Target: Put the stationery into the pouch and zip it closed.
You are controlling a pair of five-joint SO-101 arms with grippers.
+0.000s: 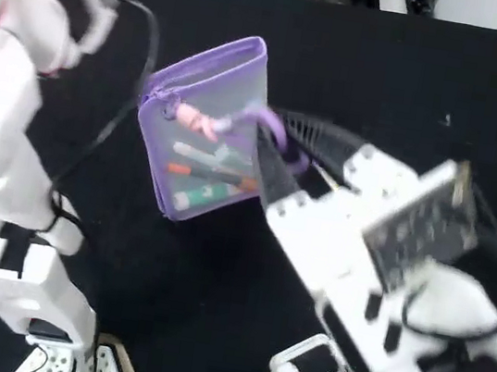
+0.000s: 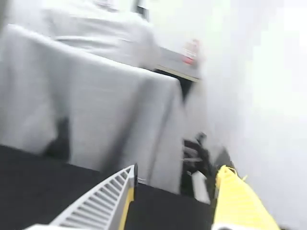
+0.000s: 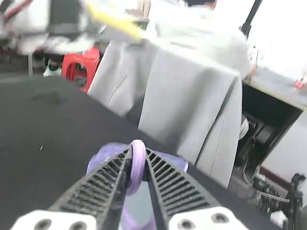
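The purple, clear-fronted pouch (image 1: 208, 96) hangs in the air above the black bench (image 1: 414, 80), pens (image 1: 208, 175) inside; the jaws of the right gripper (image 3: 137, 152) pinch its loop (image 3: 138, 167). The left gripper (image 2: 175, 201) hangs over the bench's far left corner, jaws wide.

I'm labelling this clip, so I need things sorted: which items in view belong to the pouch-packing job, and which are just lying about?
Belongs to the job: purple translucent zip pouch; orange, white and green pens inside it; right tool, shut on a lilac part of the pouch; left tool, open.
Just lying about: red plastic stool; grey cloth draped behind the black table.
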